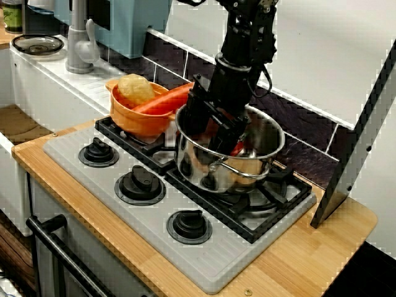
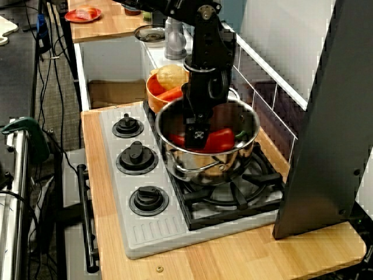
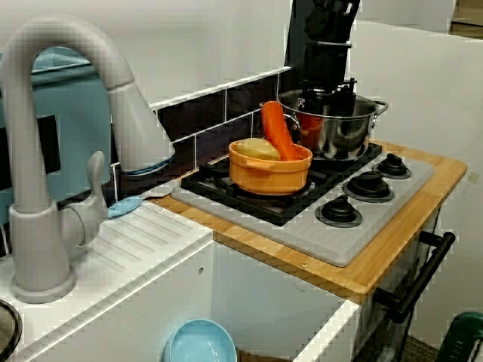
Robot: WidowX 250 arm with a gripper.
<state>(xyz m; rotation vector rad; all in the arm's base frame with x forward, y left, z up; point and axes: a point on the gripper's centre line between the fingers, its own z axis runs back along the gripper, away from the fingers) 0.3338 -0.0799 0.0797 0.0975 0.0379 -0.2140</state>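
My gripper (image 1: pixel 213 133) reaches down into a steel pot (image 1: pixel 247 174) on the stove's back right burner. In the view from the stove's right end, the gripper (image 2: pixel 195 135) sits low in the pot (image 2: pixel 198 170), right beside a red pepper (image 2: pixel 220 140). A sliver of the pepper (image 1: pixel 239 148) shows in the front view. The pot's wall and the arm hide how the jaws stand. Left of the pot, an orange bowl (image 1: pixel 133 120) holds a carrot (image 1: pixel 164 102) and a pale yellow round vegetable (image 1: pixel 136 90). From the sink side I see only the arm (image 3: pixel 324 60) above the pot (image 3: pixel 343 132).
Three black knobs (image 1: pixel 141 182) line the stove's front edge. A grey faucet (image 3: pixel 53 151) rises over the sink at the left, with a blue bowl (image 3: pixel 200 343) in the basin. A tall dark panel (image 2: pixel 326 116) leans at the counter's right end. Tiled wall runs close behind the pot.
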